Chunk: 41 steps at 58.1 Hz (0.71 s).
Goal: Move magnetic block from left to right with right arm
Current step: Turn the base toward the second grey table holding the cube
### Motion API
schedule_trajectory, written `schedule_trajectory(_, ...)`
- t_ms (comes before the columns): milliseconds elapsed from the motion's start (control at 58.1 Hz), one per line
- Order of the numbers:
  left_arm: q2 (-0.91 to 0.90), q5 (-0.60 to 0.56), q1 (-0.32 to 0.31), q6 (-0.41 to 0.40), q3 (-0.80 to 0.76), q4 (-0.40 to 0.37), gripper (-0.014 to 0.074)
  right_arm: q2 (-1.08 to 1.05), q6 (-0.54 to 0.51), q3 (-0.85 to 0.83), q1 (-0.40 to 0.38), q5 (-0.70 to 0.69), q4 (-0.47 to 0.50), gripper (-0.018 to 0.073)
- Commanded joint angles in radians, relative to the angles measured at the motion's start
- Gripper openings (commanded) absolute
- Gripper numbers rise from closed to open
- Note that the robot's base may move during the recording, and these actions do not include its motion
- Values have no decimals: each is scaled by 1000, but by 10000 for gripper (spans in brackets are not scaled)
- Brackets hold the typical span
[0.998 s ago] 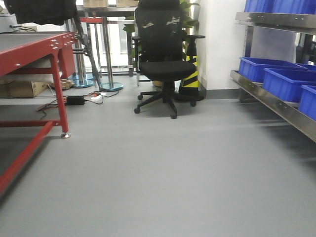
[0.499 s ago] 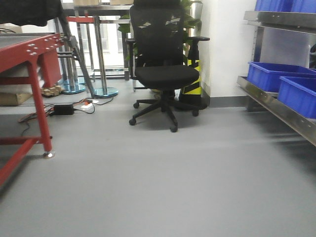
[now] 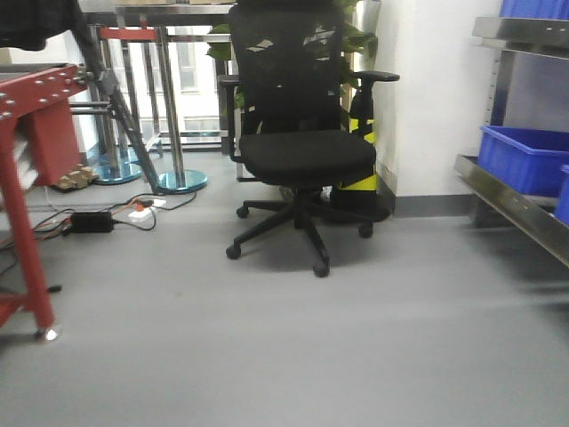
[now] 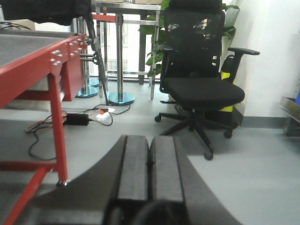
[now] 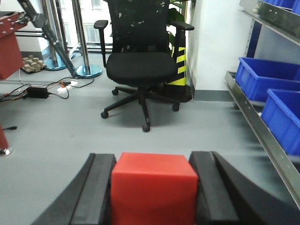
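In the right wrist view the magnetic block (image 5: 153, 187) is a plain red cube. It fills the gap between the two black fingers (image 5: 99, 187) of my right gripper (image 5: 152, 157), which is shut on it and holds it above the grey floor. In the left wrist view my left gripper (image 4: 149, 138) is shut with its two flat pads pressed together and nothing between them. Neither gripper shows in the front view.
A black office chair (image 3: 302, 151) stands straight ahead on the grey floor. A red metal table (image 3: 27, 231) is at the left, with a power brick and cables (image 3: 89, 221) on the floor beside it. A steel shelf with blue bins (image 3: 524, 156) lines the right wall.
The front view has advanced. The chair is larger and nearer, the red table has slid out toward the left edge, and fewer blue bins show at the right.
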Motion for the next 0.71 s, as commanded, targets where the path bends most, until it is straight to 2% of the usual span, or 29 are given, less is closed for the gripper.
schedule_trajectory(0, -10, -90, 0, -6, 9, -5, -126, 17, -8, -26, -4, -87, -22, 198)
schedule_trajectory(688, -10, -90, 0, -6, 9, -5, -126, 18, -8, -25, -4, -87, -22, 198)
